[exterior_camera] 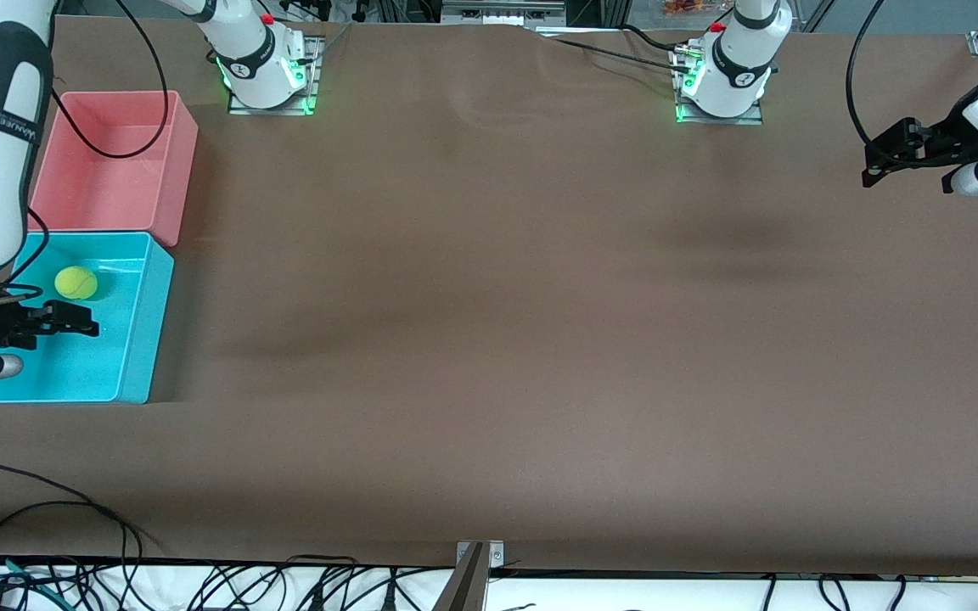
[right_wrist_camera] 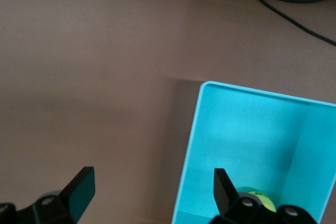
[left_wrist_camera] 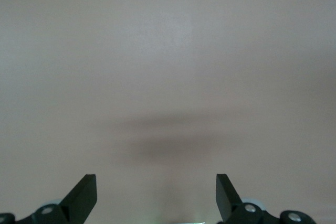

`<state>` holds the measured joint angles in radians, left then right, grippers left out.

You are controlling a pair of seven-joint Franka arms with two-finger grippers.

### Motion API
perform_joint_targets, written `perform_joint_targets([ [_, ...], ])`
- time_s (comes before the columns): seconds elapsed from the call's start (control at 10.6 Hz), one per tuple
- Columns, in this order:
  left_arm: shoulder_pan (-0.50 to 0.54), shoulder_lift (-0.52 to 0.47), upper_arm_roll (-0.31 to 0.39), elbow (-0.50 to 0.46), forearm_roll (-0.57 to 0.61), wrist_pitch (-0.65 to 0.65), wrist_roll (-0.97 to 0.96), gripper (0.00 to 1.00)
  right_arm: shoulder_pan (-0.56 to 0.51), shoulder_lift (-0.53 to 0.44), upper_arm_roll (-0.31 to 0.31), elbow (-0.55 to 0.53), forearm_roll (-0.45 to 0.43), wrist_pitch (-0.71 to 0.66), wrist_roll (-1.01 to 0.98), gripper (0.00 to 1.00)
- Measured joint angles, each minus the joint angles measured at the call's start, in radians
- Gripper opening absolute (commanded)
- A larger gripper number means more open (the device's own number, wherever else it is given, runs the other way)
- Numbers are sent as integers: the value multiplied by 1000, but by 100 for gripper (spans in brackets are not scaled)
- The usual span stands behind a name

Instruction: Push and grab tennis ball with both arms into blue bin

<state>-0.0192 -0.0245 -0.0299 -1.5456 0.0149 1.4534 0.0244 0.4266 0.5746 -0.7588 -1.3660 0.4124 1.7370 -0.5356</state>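
Observation:
The tennis ball (exterior_camera: 75, 283) lies inside the blue bin (exterior_camera: 107, 369), at the right arm's end of the table. My right gripper (exterior_camera: 81, 321) is open and empty over the bin, beside the ball and not touching it. In the right wrist view the right gripper (right_wrist_camera: 153, 184) straddles the bin's wall (right_wrist_camera: 191, 145), and the ball (right_wrist_camera: 261, 199) peeks out by one finger. My left gripper (exterior_camera: 873, 165) hangs open and empty over bare table at the left arm's end, and the arm waits. The left wrist view shows the left gripper (left_wrist_camera: 156, 190) over bare table only.
A pink bin (exterior_camera: 115, 170) of the same size stands against the blue bin, farther from the front camera. A black cable (right_wrist_camera: 283, 3) lies on the table near the blue bin. More cables run along the table's front edge (exterior_camera: 200, 568).

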Motion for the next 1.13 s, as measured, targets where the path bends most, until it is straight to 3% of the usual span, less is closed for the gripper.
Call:
perform_joint_targets([
  [0.19,0,0,0,0,0,0,0,100,27,-53,28,32,-64,-22,105,100],
  [0.38,-1,0,0,0,0,0,0,100,4,-158,130,33,-184,-70,252,100],
  [0.56,-1,0,-1,0,0,0,0,100,-83,-279,308,19,-329,-122,354,100],
  [0.66,-1,0,-1,0,0,0,0,100,-169,-336,436,-1,-378,-130,394,100],
  [0.85,-2,0,-1,0,0,0,0,100,-334,-418,631,-46,-399,-134,432,100],
  [1.13,-2,0,-1,0,0,0,0,100,-476,-508,771,-144,-387,-110,454,100],
])
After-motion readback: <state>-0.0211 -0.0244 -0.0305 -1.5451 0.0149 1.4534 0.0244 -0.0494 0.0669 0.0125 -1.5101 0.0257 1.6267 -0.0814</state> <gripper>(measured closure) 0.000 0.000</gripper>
